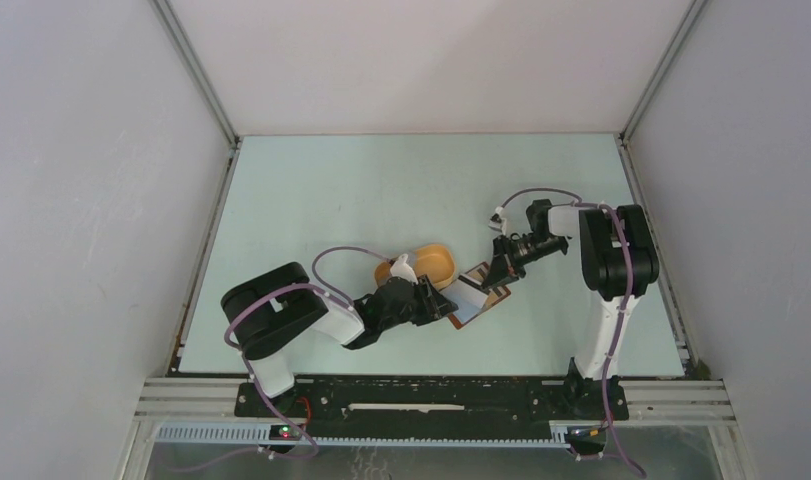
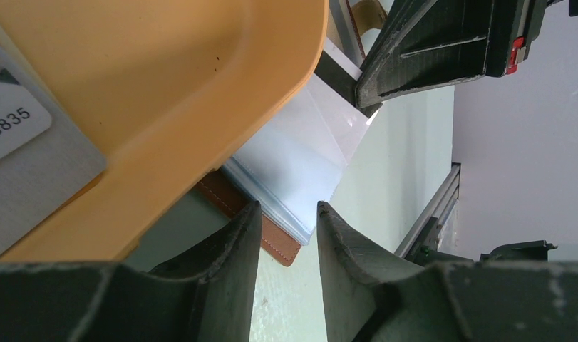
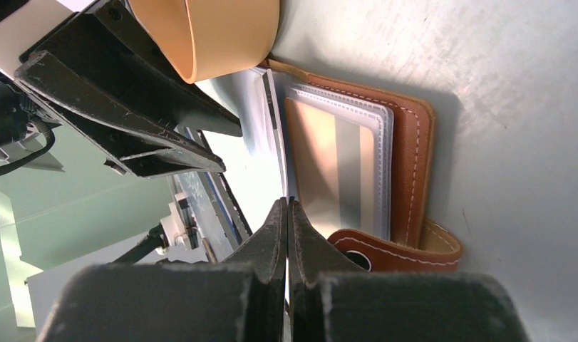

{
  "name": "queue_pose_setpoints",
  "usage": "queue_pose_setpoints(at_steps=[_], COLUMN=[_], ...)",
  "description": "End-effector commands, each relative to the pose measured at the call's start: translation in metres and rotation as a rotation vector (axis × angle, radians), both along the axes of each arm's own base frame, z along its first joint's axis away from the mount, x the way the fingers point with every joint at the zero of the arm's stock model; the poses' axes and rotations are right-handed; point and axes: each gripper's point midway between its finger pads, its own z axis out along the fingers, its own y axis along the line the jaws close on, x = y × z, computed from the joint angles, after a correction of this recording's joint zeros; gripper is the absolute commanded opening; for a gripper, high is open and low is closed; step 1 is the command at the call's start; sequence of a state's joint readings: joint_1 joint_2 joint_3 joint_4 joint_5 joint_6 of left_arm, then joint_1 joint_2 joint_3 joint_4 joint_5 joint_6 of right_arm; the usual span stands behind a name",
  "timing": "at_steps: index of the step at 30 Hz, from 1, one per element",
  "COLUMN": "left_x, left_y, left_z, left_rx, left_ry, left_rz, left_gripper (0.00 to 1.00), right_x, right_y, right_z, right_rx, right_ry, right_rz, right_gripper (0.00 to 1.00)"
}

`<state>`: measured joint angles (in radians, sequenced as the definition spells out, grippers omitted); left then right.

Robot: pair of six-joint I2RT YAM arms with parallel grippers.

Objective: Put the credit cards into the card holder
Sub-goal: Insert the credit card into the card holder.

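Top: card holder [image 1: 480, 298] lies open beside tray [image 1: 436, 250].
Left wrist: left gripper [image 2: 287, 214] fingers apart, straddling floppy sleeve [image 2: 300, 164] corner. Credit cards [image 2: 43, 167] sit in tray; likely thin, stiff, slick, so pinch an edge.
Right wrist: right gripper [image 3: 286, 206] fingers pressed together at sleeve edge.

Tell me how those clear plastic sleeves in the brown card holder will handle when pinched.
Probably floppy: the sleeves look like thin see-through film, fanning loosely from the card holder. Likely slippery, given their glossy sheen. Pulling one might drag the small card holder along.
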<state>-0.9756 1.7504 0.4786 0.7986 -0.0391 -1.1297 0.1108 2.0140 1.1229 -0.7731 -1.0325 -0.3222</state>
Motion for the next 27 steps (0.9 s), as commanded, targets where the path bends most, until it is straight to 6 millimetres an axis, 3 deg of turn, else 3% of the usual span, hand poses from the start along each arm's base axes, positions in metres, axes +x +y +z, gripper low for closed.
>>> queue_pose_setpoints(at_steps=[1,8,20,23,27], left_x=[-0.005,-0.005,-0.004,-0.004,-0.004], left_y=[0.028,0.028,0.027,0.027,0.028], left_z=[-0.043,-0.044,-0.045,-0.045,-0.045], left_rx=[0.151,0.145,0.134,0.132,0.132], left_ry=[0.075,0.08,0.085,0.084,0.084], left_rz=[0.031,0.03,0.026,0.025,0.023], left_gripper=[0.41,0.4,0.38,0.38,0.37], right_x=[0.001,-0.003,-0.02,-0.018,-0.014], right_y=[0.004,0.007,0.02,0.02,0.018], right_z=[-0.001,0.0,0.006,0.01,0.016], right_rx=[-0.036,-0.057,-0.101,-0.116,-0.127], right_ry=[-0.041,-0.054,-0.098,-0.133,-0.176], right_rz=[0.017,0.041,0.158,0.169,0.17], right_gripper=[0.0,0.01,0.19,0.28,0.32])
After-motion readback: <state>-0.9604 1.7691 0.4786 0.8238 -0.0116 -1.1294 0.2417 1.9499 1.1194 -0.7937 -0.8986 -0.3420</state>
